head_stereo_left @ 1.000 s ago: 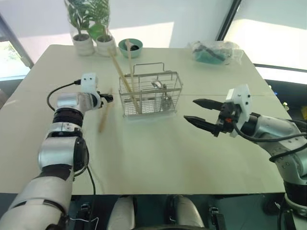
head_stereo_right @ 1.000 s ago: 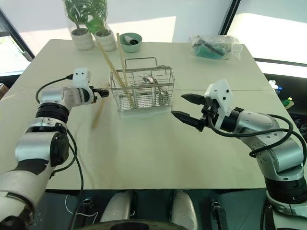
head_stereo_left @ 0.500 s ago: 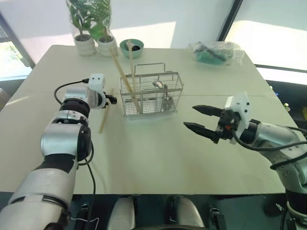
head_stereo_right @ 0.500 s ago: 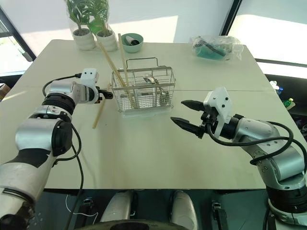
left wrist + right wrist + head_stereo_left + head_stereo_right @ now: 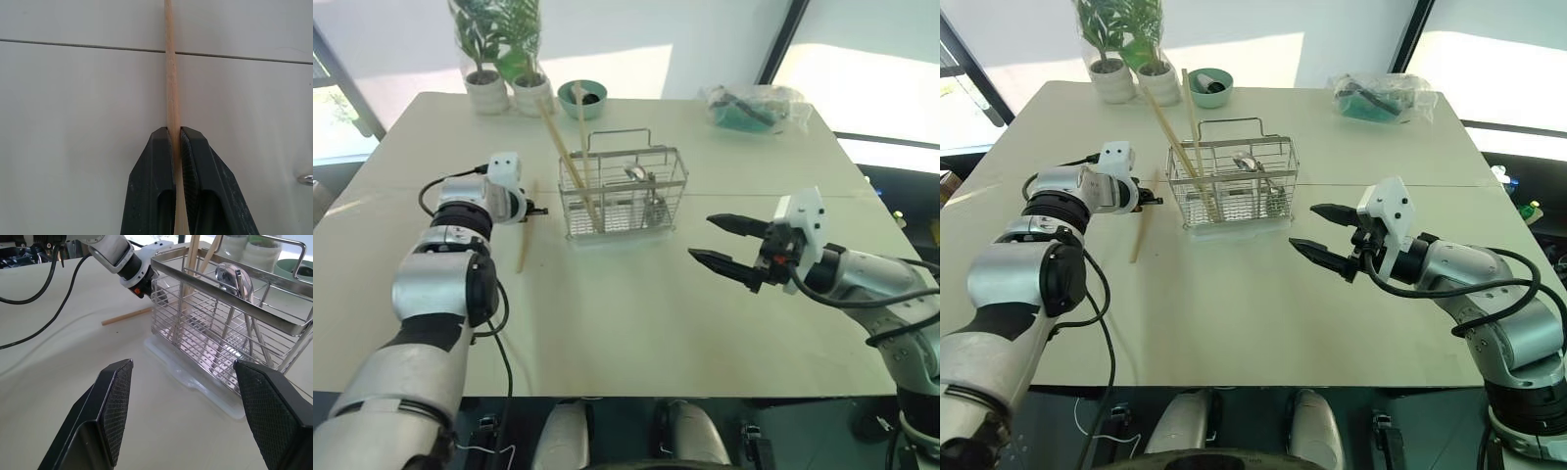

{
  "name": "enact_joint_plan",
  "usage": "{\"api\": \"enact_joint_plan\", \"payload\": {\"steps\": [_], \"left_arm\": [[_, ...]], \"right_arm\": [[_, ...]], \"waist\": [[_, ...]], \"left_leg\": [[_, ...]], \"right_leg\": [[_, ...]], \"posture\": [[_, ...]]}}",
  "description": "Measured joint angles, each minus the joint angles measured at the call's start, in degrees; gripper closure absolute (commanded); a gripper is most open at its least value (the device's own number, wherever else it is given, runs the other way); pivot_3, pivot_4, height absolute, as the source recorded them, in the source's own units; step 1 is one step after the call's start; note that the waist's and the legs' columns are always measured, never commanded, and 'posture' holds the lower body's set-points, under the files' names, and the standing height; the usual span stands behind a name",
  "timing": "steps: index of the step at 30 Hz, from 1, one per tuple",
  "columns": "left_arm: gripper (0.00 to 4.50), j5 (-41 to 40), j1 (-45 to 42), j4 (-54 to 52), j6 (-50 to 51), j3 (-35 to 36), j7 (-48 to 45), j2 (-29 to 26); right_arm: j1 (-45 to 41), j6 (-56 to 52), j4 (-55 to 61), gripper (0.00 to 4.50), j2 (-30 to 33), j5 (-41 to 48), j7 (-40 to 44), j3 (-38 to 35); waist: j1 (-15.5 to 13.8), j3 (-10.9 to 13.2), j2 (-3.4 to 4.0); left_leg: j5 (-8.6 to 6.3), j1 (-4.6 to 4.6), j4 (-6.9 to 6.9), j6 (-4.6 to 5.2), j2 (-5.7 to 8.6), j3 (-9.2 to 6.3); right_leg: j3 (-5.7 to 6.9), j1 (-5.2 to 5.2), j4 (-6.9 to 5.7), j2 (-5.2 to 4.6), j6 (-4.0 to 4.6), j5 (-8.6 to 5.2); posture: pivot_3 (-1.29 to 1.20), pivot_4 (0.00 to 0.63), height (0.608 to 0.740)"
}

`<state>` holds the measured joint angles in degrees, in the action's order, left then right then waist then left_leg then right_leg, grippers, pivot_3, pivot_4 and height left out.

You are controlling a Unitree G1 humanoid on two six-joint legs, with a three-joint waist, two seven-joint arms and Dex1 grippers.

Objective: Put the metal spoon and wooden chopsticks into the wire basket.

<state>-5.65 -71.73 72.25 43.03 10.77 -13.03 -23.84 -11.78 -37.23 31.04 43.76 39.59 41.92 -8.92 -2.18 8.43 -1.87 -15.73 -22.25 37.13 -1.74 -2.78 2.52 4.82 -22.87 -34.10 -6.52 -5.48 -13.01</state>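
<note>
Left end effector clamped on last chopstick

The left end effector (image 5: 174, 147) gripped the chopstick (image 5: 525, 235) lying lengthwise on the desk (image 5: 636, 323), wire basket (image 5: 625, 191) just right. Right end effector (image 5: 724, 243) stood open, empty.

Two potted plants (image 5: 499, 49), a teal bowl (image 5: 579, 97) and a plastic bag (image 5: 754, 106) line the table's (image 5: 636, 313) far edge.
</note>
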Motion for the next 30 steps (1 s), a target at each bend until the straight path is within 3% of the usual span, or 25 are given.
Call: {"api": "enact_joint_plan", "payload": {"steps": [3, 9, 14, 18, 24, 30], "left_arm": [[4.46, -0.53, 0.6, 0.05, -3.18, 1.46, 0.77, -0.46], [4.46, -4.91, 1.7, -8.14, -20.58, 6.83, -3.13, -4.17], [4.46, -13.73, 1.64, -24.88, -26.78, 14.03, -8.55, -7.44], [4.46, -20.66, 1.16, -40.79, -21.85, 15.26, -10.91, -7.69], [4.46, -26.82, 4.02, -60.41, -14.05, 10.33, -11.69, -1.49], [4.46, -27.19, 11.5, -64.49, -12.81, 3.52, -11.53, 6.79]], "right_arm": [[0.0, -0.01, 0.0, 1.09, 0.15, 0.01, 0.17, -0.01], [-0.73, -1.31, 0.0, 1.09, 1.19, 0.52, 0.67, -0.73], [-0.75, -2.31, 0.04, 1.09, 1.31, 1.46, 0.65, -1.06], [-1.15, -2.67, 0.21, 1.09, 1.15, 2.23, -0.53, -1.28], [-1.67, -3.09, 0.22, 1.09, 1.48, 2.61, -0.54, -2.11], [-1.78, -3.62, 0.22, 1.09, 1.66, 2.86, -0.81, -2.19]], "waist": [[0.04, 0.02, -0.03], [0.08, 0.08, -0.09], [0.04, 0.07, -0.07], [-0.2, 0.07, -0.08], [-0.11, 0.05, -0.04], [0.23, 0.06, 0.02]], "left_leg": [[0.0, -0.01, -0.01, 0.0, -0.01, 0.0], [0.01, -0.14, -0.03, -0.02, -0.05, 0.08], [0.01, -0.13, -0.04, -0.02, -0.06, 0.1], [0.01, -0.07, 0.04, -0.02, -0.01, 0.05], [0.01, 0.27, 0.08, -0.02, 0.0, 0.02], [0.01, 0.29, 0.0, -0.01, -0.04, 0.03]], "right_leg": [[0.0, -0.04, -0.01, 0.0, 0.0, 0.0], [0.0, -0.23, -0.03, 0.0, 0.02, 0.03], [0.0, -0.17, -0.04, 0.0, 0.02, 0.03], [0.0, 0.03, 0.0, -0.04, 0.01, 0.03], [-0.01, 0.37, 0.08, -0.04, 0.02, 0.01], [-0.01, 0.26, 0.01, 0.03, 0.01, 0.01]], "posture": [[0.0, 0.15, 0.717], [0.0, 0.15, 0.717], [0.0, 0.15, 0.717], [0.0, 0.15, 0.717], [0.0, 0.15, 0.717], [0.0, 0.15, 0.717]]}}
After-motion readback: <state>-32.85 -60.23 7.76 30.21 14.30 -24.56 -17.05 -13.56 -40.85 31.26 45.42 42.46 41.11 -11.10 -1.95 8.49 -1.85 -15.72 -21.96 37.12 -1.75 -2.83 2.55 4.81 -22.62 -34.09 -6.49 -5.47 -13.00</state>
